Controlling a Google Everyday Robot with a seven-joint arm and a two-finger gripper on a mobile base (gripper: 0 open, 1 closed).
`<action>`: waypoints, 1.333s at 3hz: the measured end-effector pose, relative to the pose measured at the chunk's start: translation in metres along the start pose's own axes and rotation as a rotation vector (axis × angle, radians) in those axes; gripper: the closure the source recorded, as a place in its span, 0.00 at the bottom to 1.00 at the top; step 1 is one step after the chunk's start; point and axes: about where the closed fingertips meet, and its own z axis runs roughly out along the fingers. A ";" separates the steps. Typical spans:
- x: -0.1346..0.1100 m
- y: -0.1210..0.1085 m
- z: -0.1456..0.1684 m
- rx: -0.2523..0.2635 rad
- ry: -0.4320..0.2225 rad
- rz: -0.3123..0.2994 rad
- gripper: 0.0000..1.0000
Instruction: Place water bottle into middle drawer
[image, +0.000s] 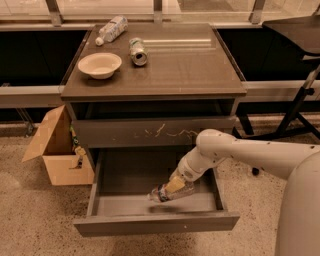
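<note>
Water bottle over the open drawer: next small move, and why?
Probably open the end effector further, until the bottle drops free. It is releasing the water bottle, tilted nearly flat, inside the walls of the middle drawer. A shadow on the drawer floor below suggests the bottle isn't resting yet.

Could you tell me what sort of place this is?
Probably an office or lab: speckled floor, drawer cabinet, cardboard box beside it. The end effector is releasing the water bottle over the open middle drawer.
</note>
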 end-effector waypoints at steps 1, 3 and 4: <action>0.007 -0.012 0.011 0.000 -0.010 0.004 0.30; 0.008 -0.026 0.019 -0.007 -0.023 -0.015 0.00; 0.012 -0.026 0.003 -0.001 -0.034 -0.012 0.00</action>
